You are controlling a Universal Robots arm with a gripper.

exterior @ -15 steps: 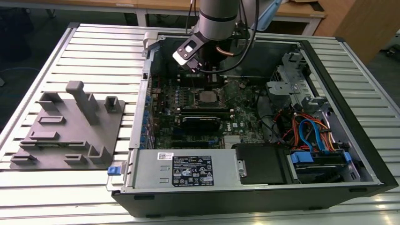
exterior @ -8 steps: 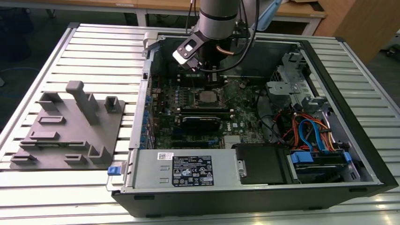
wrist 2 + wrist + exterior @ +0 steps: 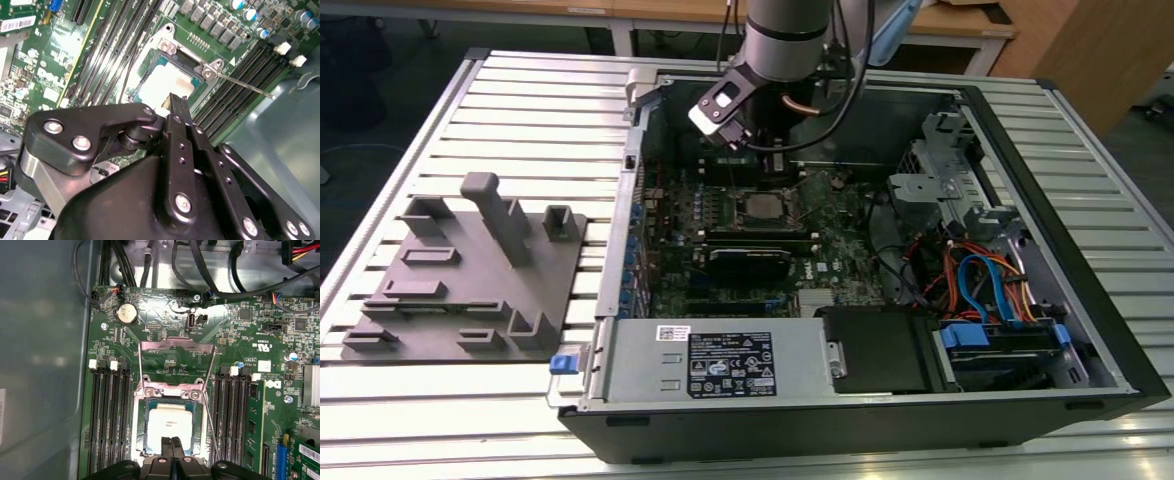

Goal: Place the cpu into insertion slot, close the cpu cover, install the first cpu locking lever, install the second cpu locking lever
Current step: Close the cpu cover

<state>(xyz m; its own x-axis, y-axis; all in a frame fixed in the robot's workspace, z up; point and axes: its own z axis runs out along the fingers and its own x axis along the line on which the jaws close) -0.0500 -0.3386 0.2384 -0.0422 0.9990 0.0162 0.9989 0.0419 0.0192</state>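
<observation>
Black tower computer case (image 3: 1078, 240), side panel off, lying open on a slatted metal table. Inside it, a green circuit board (image 3: 165, 322) with long black memory slots on either side of the socket.

Black two-finger gripper (image 3: 172, 444): in the first wrist view the fingers are pressed together with only a seam between them and nothing held. The tips hang over the socket's edge nearest the camera. Cannot tell whether they touch anything.

Cpu cover (image 3: 175, 343), a thin silver frame plate with a square window: swung back off the socket, on the side away from the gripper. Flat or tilted, cannot tell.

Insertion slot (image 3: 137, 435), a square socket with a silver metal rim: uncovered, filled.

Cpu (image 3: 168, 422), a small flat square chip with a dull silver-grey top: seated square in the slot, level by the look of it. The fingertips are over its near edge, just short of its middle.

Two thin silver wire levers, one (image 3: 210, 425) beside the socket and one (image 3: 139, 365) along the cover's side: both look unlatched.

Handling, as judgement:
- The chip looks light, stiff and thin, with a smooth top that would slip under the pads.
- It is probably fragile underneath, and so is the socket bed.
- Best held by two opposite edges and never pushed sideways.
- The cover is stiff sheet metal on a hinge, best moved by its free edge.
</observation>
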